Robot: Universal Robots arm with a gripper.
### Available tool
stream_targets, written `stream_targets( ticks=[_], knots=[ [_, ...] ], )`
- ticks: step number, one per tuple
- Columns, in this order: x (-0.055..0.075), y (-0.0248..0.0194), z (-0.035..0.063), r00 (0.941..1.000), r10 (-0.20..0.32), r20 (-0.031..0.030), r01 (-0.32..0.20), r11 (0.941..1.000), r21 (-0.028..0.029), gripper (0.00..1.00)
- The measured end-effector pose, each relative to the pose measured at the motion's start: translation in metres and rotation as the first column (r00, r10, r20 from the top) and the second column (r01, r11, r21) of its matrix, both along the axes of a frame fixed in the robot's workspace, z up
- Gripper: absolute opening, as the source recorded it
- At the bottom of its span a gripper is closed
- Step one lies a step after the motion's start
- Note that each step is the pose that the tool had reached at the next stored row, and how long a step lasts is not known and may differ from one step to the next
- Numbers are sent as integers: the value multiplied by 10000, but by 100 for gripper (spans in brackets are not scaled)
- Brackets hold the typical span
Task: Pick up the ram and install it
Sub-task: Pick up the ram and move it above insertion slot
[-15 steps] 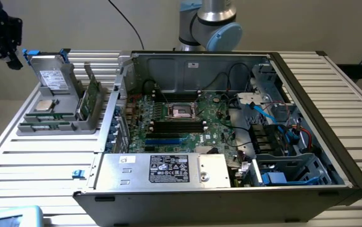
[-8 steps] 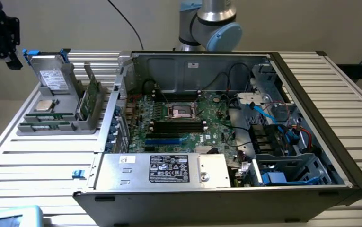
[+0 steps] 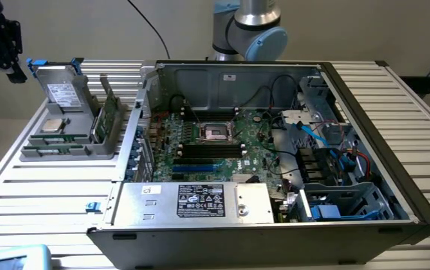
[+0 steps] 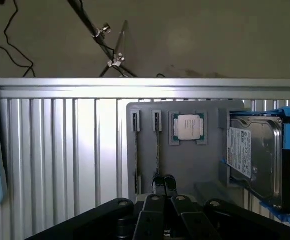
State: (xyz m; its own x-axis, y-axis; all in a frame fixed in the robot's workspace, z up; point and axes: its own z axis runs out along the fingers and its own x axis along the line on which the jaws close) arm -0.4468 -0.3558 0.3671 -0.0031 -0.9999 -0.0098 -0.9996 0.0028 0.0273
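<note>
No wording is clear enough to read anywhere. A dark label point(image 3: 200, 200) crowded with tiny pale print sits on the silver power supply box point(image 3: 138, 209) in the open computer case point(image 3: 259, 243). A white printed label point(image 4: 239, 152) covers the hard drive point(image 4: 262, 160), and the processor chip point(image 4: 188, 126) carries faint marks, all too small to make out.

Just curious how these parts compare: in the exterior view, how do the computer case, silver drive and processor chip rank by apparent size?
1. computer case, by far the largest.
2. silver drive, standing upright in the grey holder.
3. processor chip, clearly the smallest.
</note>
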Motion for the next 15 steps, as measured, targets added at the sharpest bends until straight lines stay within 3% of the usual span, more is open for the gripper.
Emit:
stream_targets(
  ticks=[15],
  knots=[
    [0, -1, -1, 10000, 1, 0, -1, 10000, 0, 12]
  ],
)
